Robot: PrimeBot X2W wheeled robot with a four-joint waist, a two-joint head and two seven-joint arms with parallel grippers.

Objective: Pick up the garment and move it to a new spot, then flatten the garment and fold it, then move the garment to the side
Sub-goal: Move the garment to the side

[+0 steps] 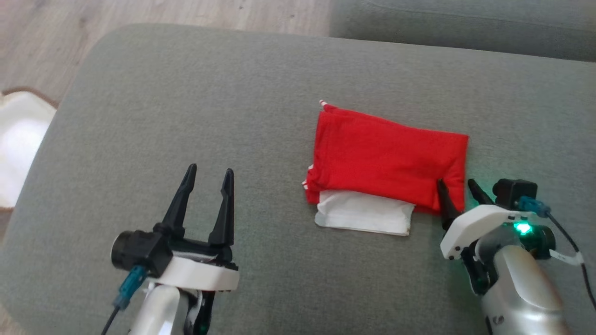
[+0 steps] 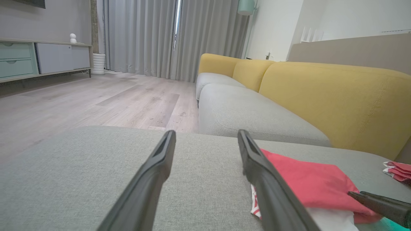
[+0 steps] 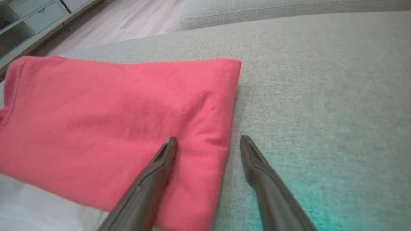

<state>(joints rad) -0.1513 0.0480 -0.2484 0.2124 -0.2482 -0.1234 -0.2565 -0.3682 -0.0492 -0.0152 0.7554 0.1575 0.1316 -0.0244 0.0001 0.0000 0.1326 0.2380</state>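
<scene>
Your right end effector (image 1: 455, 182) straddles the near right corner of the garment (image 1: 389, 160). One finger lies over the red cloth and the other over bare cushion, and the two stand wide apart with the garment's right edge between them. You cannot tell whether the finger over the cloth touches it. In the left wrist view a red-and-white striped scrap (image 2: 396, 170) is cut off at the right edge, and it is unclear whether it belongs to the garment. A pale rounded object (image 1: 18, 144) on the floor is also cropped at the left of the head view.

The grey ottoman (image 1: 186, 107) curves away at its far left corner, with wood floor (image 1: 139, 14) beyond and a second grey seat (image 1: 465, 23) just behind. You have broad bare cushion left of the garment. Your left end effector (image 1: 210, 168) hovers there, well apart from the cloth, spread wide and empty.

The garment lies right of centre as a folded red rectangle. A white layer (image 1: 363, 215) sticks out along its near edge, and striped trim shows at its left corners.
</scene>
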